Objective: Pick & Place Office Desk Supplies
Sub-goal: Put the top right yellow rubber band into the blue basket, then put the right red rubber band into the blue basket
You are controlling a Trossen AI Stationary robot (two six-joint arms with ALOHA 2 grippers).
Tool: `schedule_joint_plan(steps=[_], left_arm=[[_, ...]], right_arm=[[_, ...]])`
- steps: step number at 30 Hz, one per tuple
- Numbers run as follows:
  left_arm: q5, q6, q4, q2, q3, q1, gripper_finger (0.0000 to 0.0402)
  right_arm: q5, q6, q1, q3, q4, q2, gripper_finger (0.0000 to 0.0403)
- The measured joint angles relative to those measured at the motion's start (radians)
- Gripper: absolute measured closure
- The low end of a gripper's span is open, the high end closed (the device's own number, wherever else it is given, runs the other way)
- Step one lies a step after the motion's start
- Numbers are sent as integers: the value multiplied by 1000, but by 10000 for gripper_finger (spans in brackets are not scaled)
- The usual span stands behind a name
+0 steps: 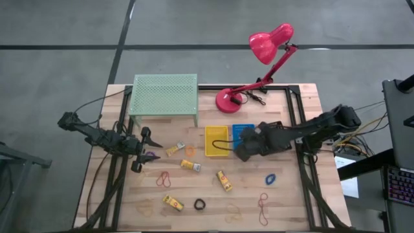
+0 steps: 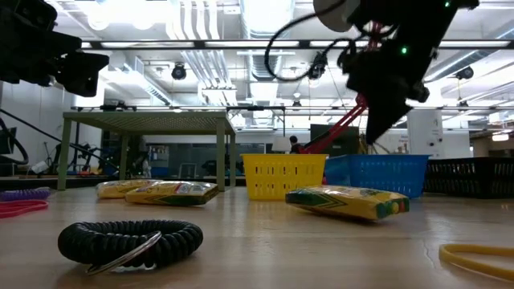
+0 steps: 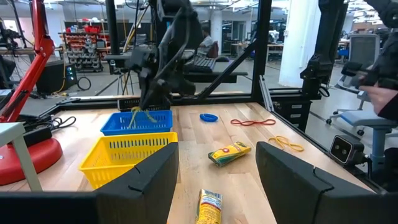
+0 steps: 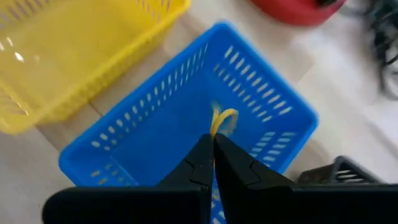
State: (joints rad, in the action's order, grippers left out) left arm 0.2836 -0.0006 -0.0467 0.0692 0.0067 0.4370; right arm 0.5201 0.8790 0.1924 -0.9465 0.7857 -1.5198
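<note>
My right gripper (image 4: pixel 212 142) hovers over the blue basket (image 4: pixel 180 106), shut on a yellow rubber band (image 4: pixel 222 118). The left wrist view shows the same gripper (image 3: pixel 148 99) with the band (image 3: pixel 137 116) dangling at the blue basket (image 3: pixel 146 123). A yellow basket (image 1: pixel 217 140) stands next to the blue one. Yellow packets (image 1: pixel 190 166) (image 1: pixel 224 180), rubber bands (image 1: pixel 165 179) (image 1: pixel 263 206) and rings (image 1: pixel 270 178) (image 1: pixel 199 205) lie flat on the wooden table. My left gripper (image 1: pixel 143 150) waits open at the table's left side, with nothing between its fingers. My right gripper pinches one end of the yellow rubber band's loop (image 4: pixel 216 129) between its two fingertips. The fingers slant down from the table's right side. The band hangs slack below them into the blue basket's opening; whether it touches the basket's floor I cannot tell.
A pale green mesh shelf (image 1: pixel 164 96) stands at the far left. A pink-red desk lamp (image 1: pixel 230 99) has its base at the far middle, just behind the baskets. A purple ring (image 1: pixel 152 156) lies close to my left gripper. A person sits beyond the table's right side (image 3: pixel 379 68).
</note>
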Motion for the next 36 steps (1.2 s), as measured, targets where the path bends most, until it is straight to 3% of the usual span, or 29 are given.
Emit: schedule_joint_plan(steps=[13,23,36], left_arm=[[0,0,0,0,0,0,183],[0,0,0,0,0,0,183],[0,0,0,0,0,0,183]], right_arm=[[-204,-23,-75,21,-54,-69,394],[-233,-19,-96,22,-86,-95,390],[-206,-21,-99,22,-134,-92,297]])
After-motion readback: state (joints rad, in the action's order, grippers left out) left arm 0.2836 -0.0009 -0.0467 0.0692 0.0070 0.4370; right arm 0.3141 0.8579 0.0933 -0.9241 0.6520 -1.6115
